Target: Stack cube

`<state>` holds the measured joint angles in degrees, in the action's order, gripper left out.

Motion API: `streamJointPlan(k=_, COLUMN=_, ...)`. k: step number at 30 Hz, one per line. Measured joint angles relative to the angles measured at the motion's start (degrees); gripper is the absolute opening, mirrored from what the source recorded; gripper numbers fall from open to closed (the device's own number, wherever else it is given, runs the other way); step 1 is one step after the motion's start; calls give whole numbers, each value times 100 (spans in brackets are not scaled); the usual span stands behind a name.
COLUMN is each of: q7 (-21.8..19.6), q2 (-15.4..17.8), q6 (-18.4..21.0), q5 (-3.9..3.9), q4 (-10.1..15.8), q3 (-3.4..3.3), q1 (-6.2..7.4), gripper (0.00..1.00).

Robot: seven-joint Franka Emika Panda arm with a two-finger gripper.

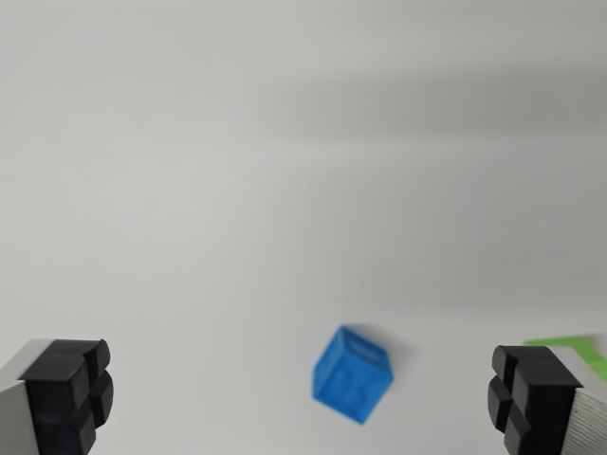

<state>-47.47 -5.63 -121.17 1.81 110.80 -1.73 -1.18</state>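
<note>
The tool stands with its two black rubber pads far apart, one pad in the lower left corner of the frame and the other in the lower right, and nothing is held between them. Between the pads, toward the lower middle and somewhat nearer the right one, a blue cube sits on the pale counter, turned so that a corner faces the bottom of the frame instead of a flat side. It looks soft and blurred, so its exact edges are hard to read. At the right edge, just above and behind the right pad, a sliver of a green block shows; most of it is cut off by the frame and hidden by the pad. The rest of the counter, across the upper frame, is bare. Judging from this, the grasp has not begun, and the main risk is the cube's rotation: if the pads close without the wrist turning to match its faces, they would likely meet corners and the cube could twist or squirt out. The cube also lies off centre, so a straight descent might let the right pad clip it first. The green block lying close to that pad could be nudged on the way down.
</note>
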Motion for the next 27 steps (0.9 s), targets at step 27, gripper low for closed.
streamJointPlan(k=27, q7=-93, q2=58, q6=-134, q5=-1, q4=240, q3=-6, q1=-2, gripper=100)
